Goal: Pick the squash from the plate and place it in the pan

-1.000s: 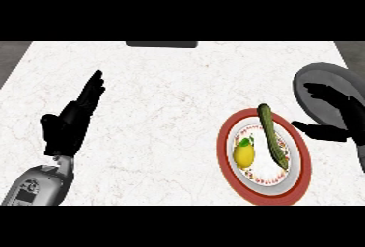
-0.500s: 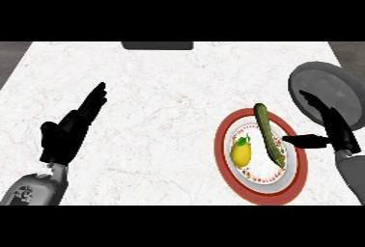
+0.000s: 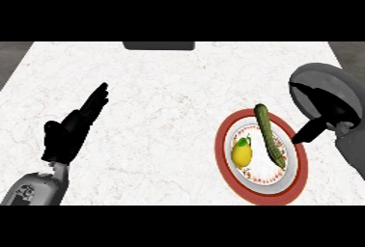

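Nothing is done yet: the long, dark green squash is lying on the red-rimmed patterned plate beside a yellow lemon. The right hand, fingers apart, is hovering beside it, over the grey round pan. The left hand is resting open above the white marble worktop. Grasping, lifting and placing remain.

A yellow lemon sits left of centre on its dish, white marble counter all around, dark block at the far edge.
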### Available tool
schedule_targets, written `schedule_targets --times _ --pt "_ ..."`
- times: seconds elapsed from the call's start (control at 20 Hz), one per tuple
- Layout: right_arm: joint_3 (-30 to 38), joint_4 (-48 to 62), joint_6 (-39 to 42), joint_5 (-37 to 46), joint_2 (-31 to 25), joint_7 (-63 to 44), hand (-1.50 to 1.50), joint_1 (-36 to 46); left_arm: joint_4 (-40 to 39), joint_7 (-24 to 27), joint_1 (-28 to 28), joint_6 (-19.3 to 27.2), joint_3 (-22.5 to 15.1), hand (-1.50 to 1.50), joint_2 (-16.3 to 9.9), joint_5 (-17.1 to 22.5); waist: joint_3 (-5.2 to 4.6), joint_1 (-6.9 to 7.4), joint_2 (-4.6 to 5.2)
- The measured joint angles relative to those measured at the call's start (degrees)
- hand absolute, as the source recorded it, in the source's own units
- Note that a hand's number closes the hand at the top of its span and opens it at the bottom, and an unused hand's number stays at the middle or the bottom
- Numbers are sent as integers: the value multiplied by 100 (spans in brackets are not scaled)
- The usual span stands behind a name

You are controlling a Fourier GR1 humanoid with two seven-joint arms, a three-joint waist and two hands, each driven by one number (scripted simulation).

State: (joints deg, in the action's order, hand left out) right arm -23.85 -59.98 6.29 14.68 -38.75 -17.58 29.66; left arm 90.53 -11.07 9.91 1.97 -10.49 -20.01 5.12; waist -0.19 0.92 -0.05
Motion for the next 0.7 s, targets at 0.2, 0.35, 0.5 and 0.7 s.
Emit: schedule_targets --times 0.2,0.35,0.5,0.7 --pt "-303 -64 1197 -116 135 -988 -150 501 22 -26 -16 -8 -13 0 38 -24 1 19 -3" --pt "-375 -100 1878 -294 434 -1687 -150 821 62 -94 6 -4 5 0 62 -55 6 -2 -4" --pt "-379 -50 2231 -273 740 -2137 -150 979 -30 -18 -4 -26 32 0 141 -116 11 -29 2" --pt "-293 -47 2464 -70 1111 -2650 -150 1131 144 -60 -133 -96 118 0 170 -162 16 -44 2"
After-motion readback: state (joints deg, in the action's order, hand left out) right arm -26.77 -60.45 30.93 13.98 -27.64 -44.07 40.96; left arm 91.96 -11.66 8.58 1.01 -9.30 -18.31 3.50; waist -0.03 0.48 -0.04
